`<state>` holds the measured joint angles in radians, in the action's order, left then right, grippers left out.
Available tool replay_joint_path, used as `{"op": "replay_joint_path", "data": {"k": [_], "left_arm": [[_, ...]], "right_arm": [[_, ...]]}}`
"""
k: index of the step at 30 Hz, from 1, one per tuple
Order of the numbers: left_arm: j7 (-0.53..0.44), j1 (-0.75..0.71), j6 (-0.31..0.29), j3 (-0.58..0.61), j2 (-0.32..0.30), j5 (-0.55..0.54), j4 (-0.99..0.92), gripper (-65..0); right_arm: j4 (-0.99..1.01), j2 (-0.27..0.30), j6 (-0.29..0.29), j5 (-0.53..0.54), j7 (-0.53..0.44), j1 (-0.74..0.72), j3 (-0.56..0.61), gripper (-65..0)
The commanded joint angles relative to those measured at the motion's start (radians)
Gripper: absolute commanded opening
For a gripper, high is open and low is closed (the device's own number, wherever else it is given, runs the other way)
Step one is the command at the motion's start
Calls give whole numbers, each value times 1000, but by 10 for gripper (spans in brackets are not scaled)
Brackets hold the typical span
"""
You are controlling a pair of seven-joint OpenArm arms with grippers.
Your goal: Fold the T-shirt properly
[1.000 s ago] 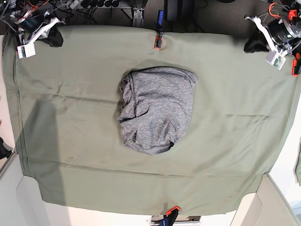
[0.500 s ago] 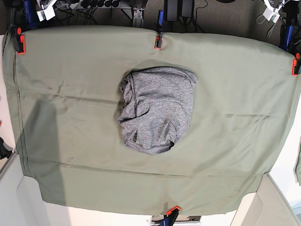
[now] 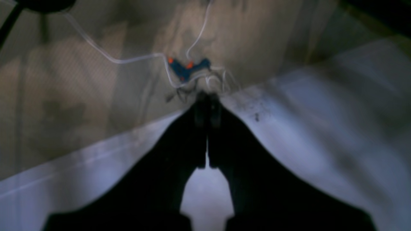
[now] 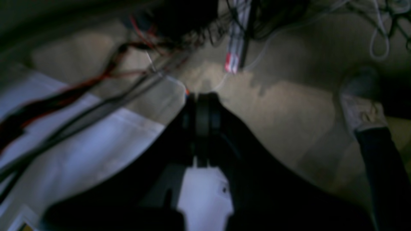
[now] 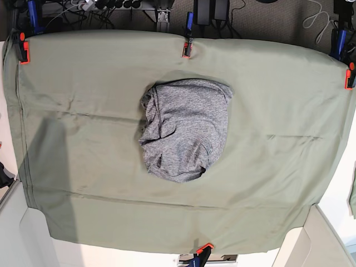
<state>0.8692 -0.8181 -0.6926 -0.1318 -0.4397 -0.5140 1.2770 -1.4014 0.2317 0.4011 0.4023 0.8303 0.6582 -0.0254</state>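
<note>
Grey mottled knit sits in a compact bundle at the middle of the olive-green table cloth (image 5: 83,111): the T-shirt (image 5: 185,129), folded into a rounded oblong. Its long axis runs from the near edge of the table toward the far edge, tilted slightly, with the narrower rounded end nearest the camera side and the broader end toward the far clamps. Layered folds and a ridge of bunched fabric run down the side of the bundle on the base view's left; a small dark spot shows at the near end.

Blue-handled clamps with orange tips pin the cloth at its edges: one at the near edge (image 5: 203,247), one at the middle of the far edge (image 5: 187,50), and more at the far corners.

Neither arm appears in the base view, and both are well apart from the shirt. The left gripper (image 3: 207,102) has its dark jaws pressed together with nothing between them, pointing at a blurred floor with white cables. The right gripper (image 4: 201,99) is likewise clenched and empty, above a blurred tangle of red and black wires.
</note>
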Motion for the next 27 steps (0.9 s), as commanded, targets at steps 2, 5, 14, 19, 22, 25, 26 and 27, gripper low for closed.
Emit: {"op": "replay_joint_path", "data": {"k": [2,5,14,19,22,25,26,27], "left_arm": [[0,39,-6,39,-7,40,-63,-650],[-44,128,45,97,-3,103,-167,-650],[-115,415,192,269,5,163,-373,-650],[-118,529,216,382,51,152,-523,-650],[-126,583,260,461,86,152,-599,-650],[-148,616,262,519,119,151,-635,-650],[-152,621,262,530,130,151,-637,-650],[-154,624,262,536,141,152,-637,-650]], "right_arm": [[35,6,-17,-23,-3,-19,20,-650],[87,6,-40,-49,-23,-58,38,-650],[169,0,-84,-79,-8,-182,41,-650],[253,-7,-95,-158,-7,-235,41,-650],[317,-14,-99,-212,-6,-273,41,-650],[356,-17,-99,-227,-6,-298,41,-650],[360,-16,-99,-227,-7,-302,41,-650],[359,-16,-99,-227,-8,-306,41,-650]]}}
